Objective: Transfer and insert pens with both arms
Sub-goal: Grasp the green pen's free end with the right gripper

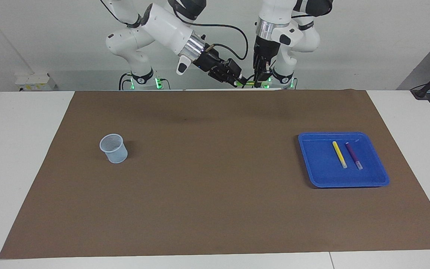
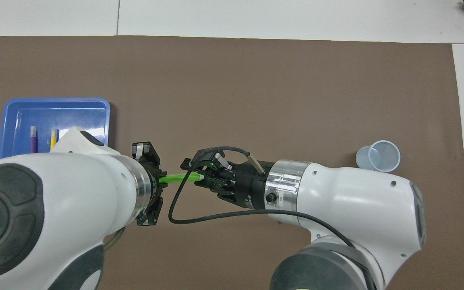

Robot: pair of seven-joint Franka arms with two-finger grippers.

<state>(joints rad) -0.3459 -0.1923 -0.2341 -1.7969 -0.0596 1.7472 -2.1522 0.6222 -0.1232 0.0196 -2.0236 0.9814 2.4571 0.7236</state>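
The green pen [image 2: 177, 177] hangs level in the air between our two grippers, high over the brown mat [image 1: 215, 209] at the robots' edge of the table. Our left gripper [image 1: 261, 76] points straight down and is clamped on one end of it; our right gripper [image 1: 239, 80] comes in at a slant with its fingers around the other end. Whether the right one has already closed, we cannot tell.

We judge this pen light and stiff, with a smooth plastic barrel that could twist or slide in a weak pinch. It is best taken on the barrel, clear of the pale cap, leaving enough free length to go into the cup.

The yellow pen [image 1: 339, 154] and the purple pen [image 1: 354, 155] lie side by side, not touching, in the blue tray [image 1: 312, 175] toward the left arm's end of the table. The small pale cup [image 1: 114, 148] stands upright on the mat toward the right arm's end, well apart from the tray, and looks empty
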